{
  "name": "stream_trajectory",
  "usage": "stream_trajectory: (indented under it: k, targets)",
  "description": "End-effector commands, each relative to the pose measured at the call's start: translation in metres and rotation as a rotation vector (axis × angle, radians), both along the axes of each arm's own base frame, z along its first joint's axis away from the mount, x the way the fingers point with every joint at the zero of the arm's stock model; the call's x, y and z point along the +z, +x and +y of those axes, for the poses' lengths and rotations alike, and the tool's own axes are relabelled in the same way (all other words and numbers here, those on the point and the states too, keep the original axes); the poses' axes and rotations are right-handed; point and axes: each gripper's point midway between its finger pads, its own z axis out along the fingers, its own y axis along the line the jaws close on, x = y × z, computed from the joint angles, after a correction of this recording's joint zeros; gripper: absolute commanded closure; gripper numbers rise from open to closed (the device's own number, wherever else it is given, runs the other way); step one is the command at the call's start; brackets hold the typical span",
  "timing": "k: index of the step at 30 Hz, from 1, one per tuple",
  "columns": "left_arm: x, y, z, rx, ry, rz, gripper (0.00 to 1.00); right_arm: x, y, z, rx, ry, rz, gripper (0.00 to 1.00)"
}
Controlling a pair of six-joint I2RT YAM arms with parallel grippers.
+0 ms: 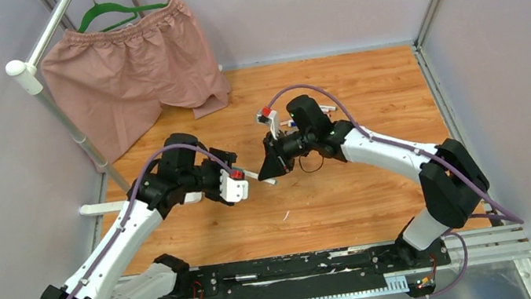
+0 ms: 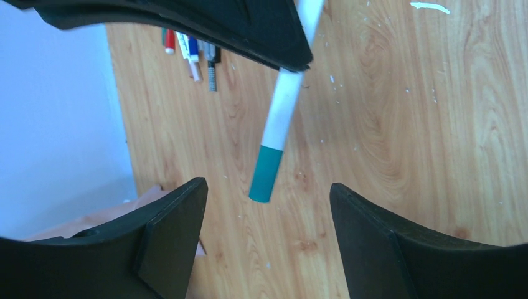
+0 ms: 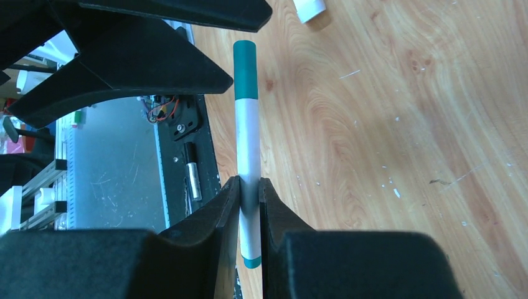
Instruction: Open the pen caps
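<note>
My right gripper [image 3: 250, 187] is shut on the white barrel of a pen [image 3: 248, 143] and holds it above the table. The pen's teal cap [image 3: 246, 68] is on and points toward my left gripper [image 2: 268, 208]. The left gripper is open, its fingers [image 2: 174, 230] on either side of the teal cap [image 2: 266, 174], not touching it. In the top view the two grippers meet over the middle of the table, left [image 1: 243, 180] and right [image 1: 269, 169]. Several other capped pens [image 2: 193, 53] lie in a group further back on the table.
The pen group [image 1: 290, 122] lies just behind the right arm. A long white bar [image 1: 96, 209] lies at the table's left edge. Pink shorts [image 1: 132, 74] hang on a rack at the back left. A small white scrap [image 1: 286, 215] lies on the wooden table [image 1: 378, 180].
</note>
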Motion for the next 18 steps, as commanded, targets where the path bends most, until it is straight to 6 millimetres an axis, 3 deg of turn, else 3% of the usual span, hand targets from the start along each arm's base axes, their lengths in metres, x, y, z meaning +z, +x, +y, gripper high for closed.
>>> stream_trajectory:
  k: [1, 4, 8, 11, 14, 16, 18]
  targets:
    - [0.011, 0.005, -0.011, -0.021, -0.017, -0.073, 0.25, 0.011, -0.02, 0.006, 0.06, 0.018, 0.036, 1.0]
    - [0.004, 0.006, -0.013, -0.011, 0.011, -0.063, 0.32, 0.015, -0.019, 0.01, 0.067, 0.027, 0.04, 1.0]
    - [0.002, 0.02, -0.004, 0.05, 0.071, -0.087, 0.49, 0.018, -0.019, 0.011, 0.069, 0.032, 0.042, 1.0]
    - [0.0, 0.027, 0.003, 0.082, 0.112, -0.098, 0.55, 0.021, -0.019, 0.011, 0.067, 0.032, 0.036, 1.0]
    - [0.006, 0.023, -0.003, 0.068, 0.075, -0.087, 0.6, 0.022, -0.019, 0.011, 0.067, 0.032, 0.043, 1.0]
    - [0.009, 0.018, -0.008, 0.05, 0.047, -0.077, 0.7, 0.023, -0.017, 0.012, 0.063, 0.033, 0.047, 1.0]
    - [0.013, 0.014, -0.01, 0.043, 0.032, -0.079, 0.78, 0.021, -0.015, 0.014, 0.049, 0.025, 0.057, 0.86]
